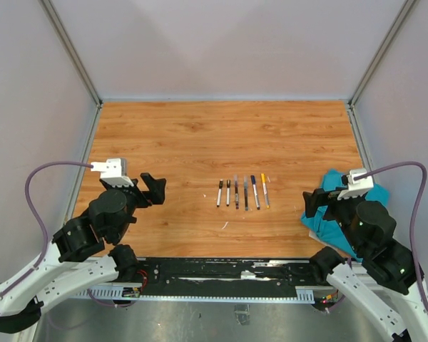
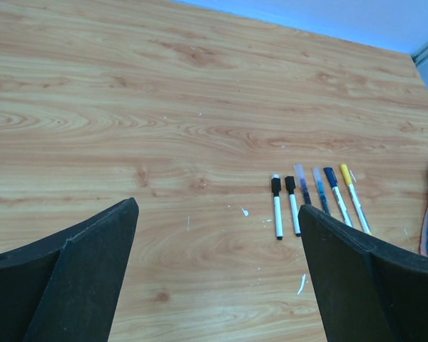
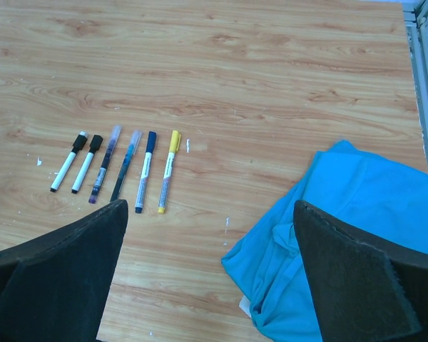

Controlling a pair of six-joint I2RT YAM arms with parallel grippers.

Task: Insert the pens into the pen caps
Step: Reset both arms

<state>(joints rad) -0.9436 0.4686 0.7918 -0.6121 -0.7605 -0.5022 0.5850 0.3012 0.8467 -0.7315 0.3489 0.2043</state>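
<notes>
Black jaws on both arms stand wide apart, with nothing between them. Near left, the left gripper hangs over the bare wood table. Near right, the right gripper is above a crumpled teal cloth. A small white scrap lies further in. Just beyond it, six pens lie side by side mid-table, well apart from both grippers. The pen caps appear seated on the far ends, though the fit is not resolvable.

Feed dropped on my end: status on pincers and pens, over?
Left pincer open, empty. Right pincer open, empty. Six pens in row mid-table, all look capped. Teal cloth at right, clear of pens.
</notes>
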